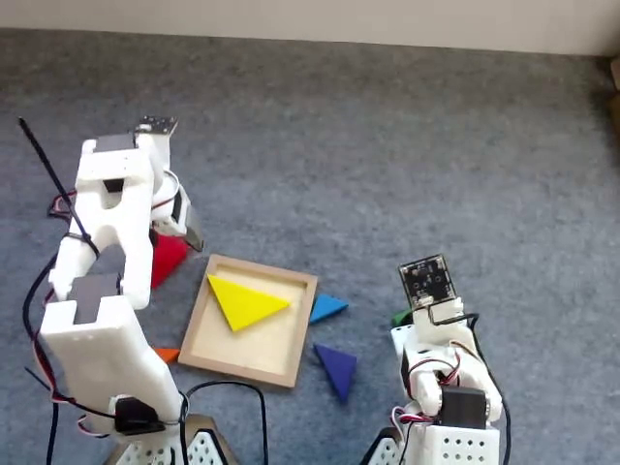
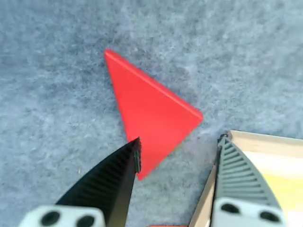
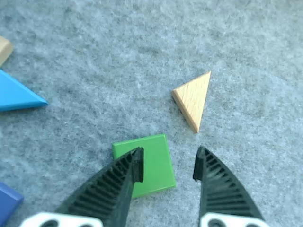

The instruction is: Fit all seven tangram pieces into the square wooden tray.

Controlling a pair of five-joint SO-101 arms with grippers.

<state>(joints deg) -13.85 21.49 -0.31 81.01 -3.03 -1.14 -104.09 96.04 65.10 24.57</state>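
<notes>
Left fingers (image 2: 113,175) and right fingers (image 3: 118,182) apart over grey carpet (image 1: 387,145), pale wall (image 1: 387,19) behind

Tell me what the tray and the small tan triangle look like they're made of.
The tray looks like pale wood with a matte finish, going by its light, even tone and raised rim. The tan triangle is probably bare wood too: faint grain lines, no paint.

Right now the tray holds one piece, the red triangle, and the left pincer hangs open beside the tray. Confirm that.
Wrong in one respect: the one piece in the tray is the yellow triangle, as the high view shows. The red triangle lies outside the tray. The rest stands: the left pincer hangs open beside the tray.
</notes>
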